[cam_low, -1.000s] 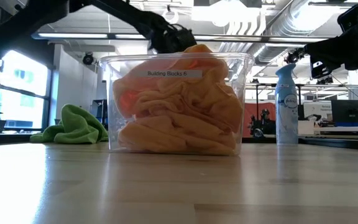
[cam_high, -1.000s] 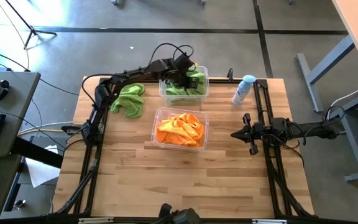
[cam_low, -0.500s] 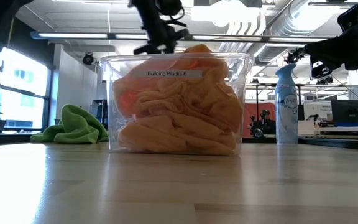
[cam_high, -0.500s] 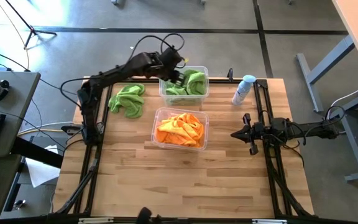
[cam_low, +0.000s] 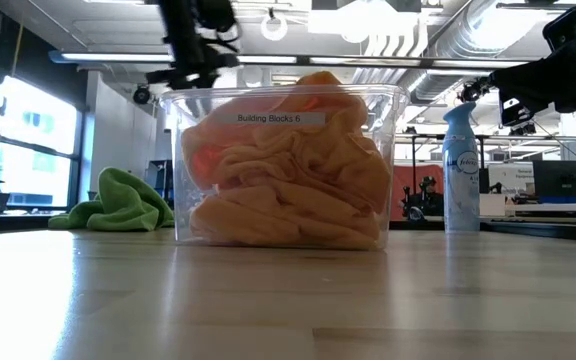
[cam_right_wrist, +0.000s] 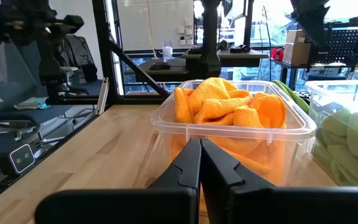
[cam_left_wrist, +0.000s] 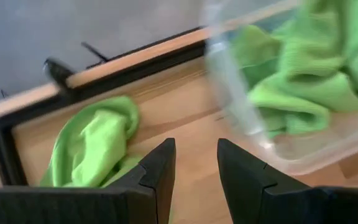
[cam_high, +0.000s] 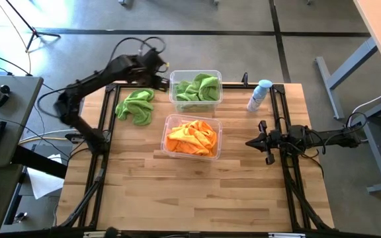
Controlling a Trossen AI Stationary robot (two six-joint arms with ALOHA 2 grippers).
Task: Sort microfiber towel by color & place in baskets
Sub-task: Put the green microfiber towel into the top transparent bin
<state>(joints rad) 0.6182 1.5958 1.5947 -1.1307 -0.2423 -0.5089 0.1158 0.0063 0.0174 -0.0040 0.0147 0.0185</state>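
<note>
The far basket (cam_high: pixel 195 89) holds lime green towels (cam_left_wrist: pixel 303 74). The near basket (cam_high: pixel 192 137) is filled with orange towels (cam_right_wrist: pixel 229 106). A loose green towel (cam_high: pixel 135 106) lies bunched on the table, left of the far basket. My left gripper (cam_left_wrist: pixel 196 146) hangs open and empty in the air over the far edge (cam_high: pixel 157 74), between the loose towel and the far basket. My right gripper (cam_right_wrist: pixel 201 158) waits shut and level at the table's right side (cam_high: pixel 260 141), pointing at the near basket.
A pale spray bottle (cam_high: pixel 260 94) stands at the far right, beside the green basket. The near half of the wooden table (cam_high: pixel 177 192) is bare wood. Dark rails run along the left and right edges.
My left gripper has lifted out of the far basket and swung toward the table's left edge, rising as it went. It is now above the far edge near the loose green towel. The towels in both baskets lie as before.
</note>
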